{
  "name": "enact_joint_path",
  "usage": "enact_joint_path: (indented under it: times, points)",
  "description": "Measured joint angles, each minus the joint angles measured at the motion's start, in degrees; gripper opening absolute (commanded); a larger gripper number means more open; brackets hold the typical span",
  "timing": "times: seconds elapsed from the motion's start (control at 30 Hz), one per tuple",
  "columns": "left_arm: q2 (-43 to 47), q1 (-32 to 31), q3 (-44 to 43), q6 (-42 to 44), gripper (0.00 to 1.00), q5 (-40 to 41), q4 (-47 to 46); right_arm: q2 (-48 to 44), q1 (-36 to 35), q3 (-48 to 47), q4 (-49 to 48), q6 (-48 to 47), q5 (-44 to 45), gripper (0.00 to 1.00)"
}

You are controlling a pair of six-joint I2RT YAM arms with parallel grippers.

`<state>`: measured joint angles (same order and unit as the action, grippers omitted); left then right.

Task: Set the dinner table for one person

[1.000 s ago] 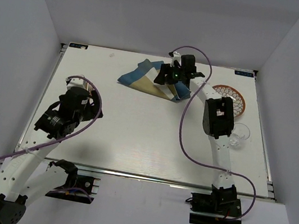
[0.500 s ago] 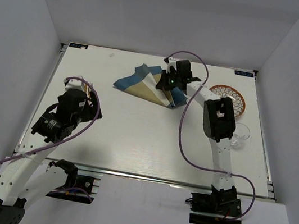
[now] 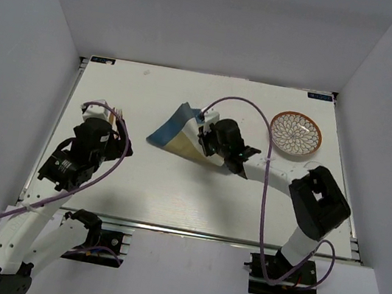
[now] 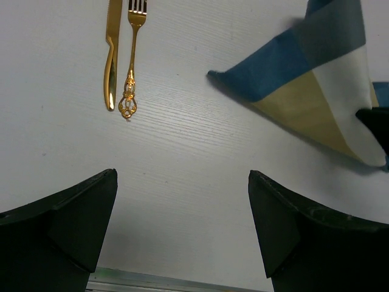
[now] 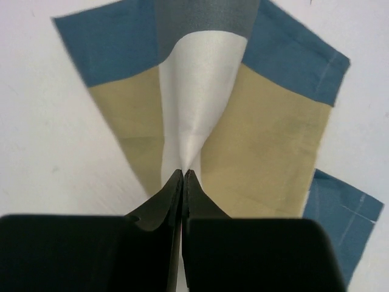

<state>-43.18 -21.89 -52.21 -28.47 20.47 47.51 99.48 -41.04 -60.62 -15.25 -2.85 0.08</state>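
On the white dinner table (image 3: 173,196), my right gripper (image 3: 205,138) is shut on a pinched fold of the blue, tan and white striped placemat (image 3: 174,132). The right wrist view shows the closed gripper (image 5: 183,173) with the placemat (image 5: 267,140) fanning out from its white stripe, its far part lying on the table. My left gripper (image 3: 111,139) hovers open and empty over the left side. In the left wrist view, the gold knife (image 4: 110,55) and gold fork (image 4: 132,61) lie side by side beyond the open left gripper (image 4: 182,231), with the placemat (image 4: 316,79) to the right.
A round plate (image 3: 296,133) with an orange rim and patterned centre sits at the back right. The fork (image 3: 119,114) shows beside the left wrist. The right arm's elbow (image 3: 319,204) stands over the table's right front. Metal rails edge the tabletop.
The right gripper closed on the placemat at the back and dragged it toward the table's middle, the arm folding back. The left arm barely moved.
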Motion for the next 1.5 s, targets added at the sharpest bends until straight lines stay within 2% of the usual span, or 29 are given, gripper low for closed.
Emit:
enact_joint_path:
  times: [0.1,0.17,0.3,0.37,0.4,0.47,0.5,0.6,0.73,0.77,0.87,0.93,1.03,1.17,1.23,1.33,1.5]
  points:
    - [0.2,0.0,0.0,0.0,0.98,0.0,0.0,-3.4,-3.8,6.5,-1.2,-0.2,5.0,0.01]
    - [0.7,0.0,0.0,-0.1,0.98,0.1,0.0,-5.7,-6.4,10.4,-1.7,-0.1,8.3,0.18]
    - [2.3,0.0,0.0,-0.1,0.98,0.3,0.1,-12.5,-13.0,18.0,-2.7,1.0,12.0,0.21]
    - [3.3,0.0,0.0,-0.3,0.98,0.5,0.1,-17.2,-16.0,22.1,-4.4,2.3,11.5,0.31]
    - [3.8,0.0,0.0,-0.3,0.98,0.7,0.1,-19.7,-17.3,24.4,-5.4,3.0,11.2,0.39]
    - [4.5,0.0,0.0,-0.5,0.98,1.0,0.1,-23.8,-19.4,28.2,-7.3,4.4,9.9,0.42]
    - [4.7,0.0,0.0,-0.5,0.98,1.1,0.1,-25.7,-20.5,30.1,-8.2,5.0,9.1,0.48]
    - [4.7,0.0,0.0,-0.5,0.98,1.3,0.1,-29.9,-23.1,34.9,-9.7,7.1,6.6,0.54]
    - [4.6,0.0,0.0,-0.7,0.98,1.4,0.1,-33.4,-25.9,40.4,-10.6,10.1,2.3,0.57]
    - [4.6,0.0,0.0,-0.8,0.98,1.4,0.1,-34.1,-26.3,41.2,-10.8,11.3,2.4,0.75]
    - [4.7,0.0,0.0,-0.9,0.98,1.4,0.1,-41.8,-27.5,46.3,-11.2,16.6,8.6,0.87]
    - [4.7,0.0,0.0,-0.9,0.98,1.4,0.1,-46.5,-26.9,46.8,-10.2,20.4,17.1,0.89]
    - [4.6,0.0,0.0,-1.0,0.98,1.5,0.2,-49.3,-24.3,44.0,-7.6,22.9,26.6,0.89]
    - [4.6,0.0,0.0,-1.0,0.98,1.6,0.2,-42.7,-16.4,32.5,-2.8,23.5,29.4,0.89]
    - [4.5,0.0,0.0,-1.0,0.98,1.6,0.2,-36.9,-11.3,25.6,-1.0,23.6,27.3,0.89]
    - [4.1,0.0,0.0,-1.0,0.98,1.6,0.3,-24.7,-2.1,13.7,1.7,23.5,19.3,0.87]
    - [3.8,-0.4,0.0,-1.1,0.98,1.6,0.4,-2.8,9.5,-9.3,9.9,21.8,5.4,0.74]
